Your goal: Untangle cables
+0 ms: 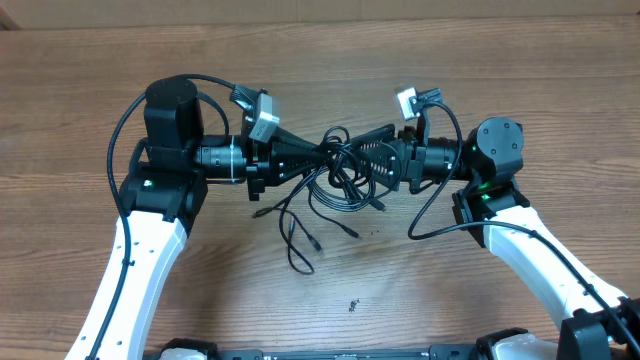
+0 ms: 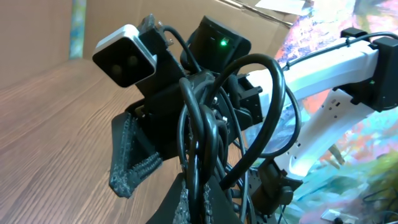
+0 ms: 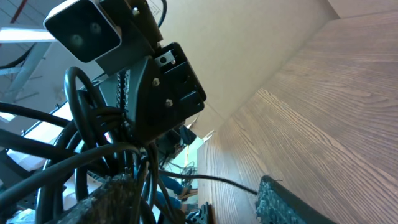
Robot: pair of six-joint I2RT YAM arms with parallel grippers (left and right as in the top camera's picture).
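Observation:
The cables [image 1: 338, 182] form a black tangle hanging between my two grippers over the middle of the table, and loose plug ends [image 1: 300, 250] hang above the wood in front. My left gripper [image 1: 320, 153] comes in from the left and is shut at the tangle; cables [image 2: 198, 155] drape over its closed fingers. From the right, my right gripper [image 1: 358, 155] stands open at the tangle. Cables [image 3: 93, 155] drape over one of its fingers [image 3: 106, 199], while the other finger [image 3: 283, 205] stands well apart with one thin strand [image 3: 217, 180] crossing the gap.
The wooden table [image 1: 480, 80] spreads all round, with a cardboard wall along the back edge. Thicker arm cables [image 1: 435, 215] loop beside the right wrist. The two wrist cameras [image 1: 262, 118] [image 1: 407, 101] face each other closely.

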